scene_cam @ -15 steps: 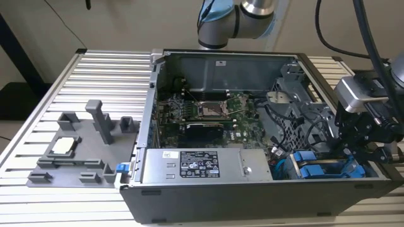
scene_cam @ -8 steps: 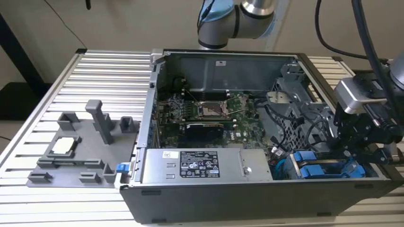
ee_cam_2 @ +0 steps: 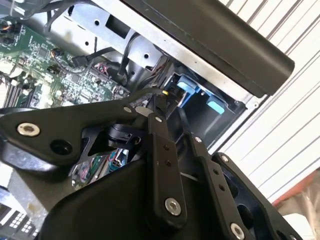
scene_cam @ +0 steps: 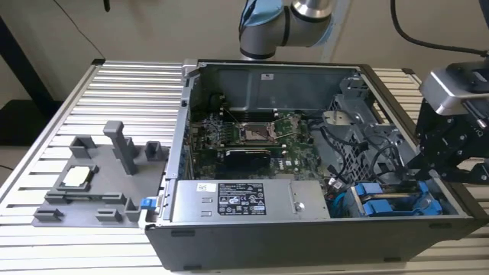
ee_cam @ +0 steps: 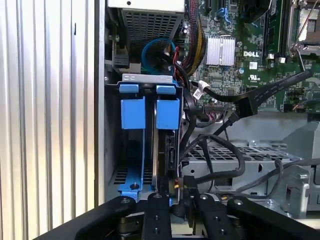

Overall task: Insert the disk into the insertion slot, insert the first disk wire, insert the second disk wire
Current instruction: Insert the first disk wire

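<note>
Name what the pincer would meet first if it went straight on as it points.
Probably the end of the disk sitting in the insertion slot, just ahead of the pincer, though depth is unclear.

Exterior view above open case (scene_cam: 306,246), both wrist views close (drive cage (ee_cam: 148,78) (ee_cam_2: 200,105))

Disk standing in the drive cage, with the gripper close to its end.
The disk (ee_cam: 167,142), in its blue bracket, sits on edge inside the insertion slot (ee_cam: 148,78), just beside a second blue bracket (ee_cam: 132,112). The black gripper (ee_cam: 180,202) is near the disk's end, among black cables (ee_cam: 270,91). Beyond them lie the green motherboard (ee_cam: 250,70) and a silver heat sink (ee_cam: 220,50).
</note>
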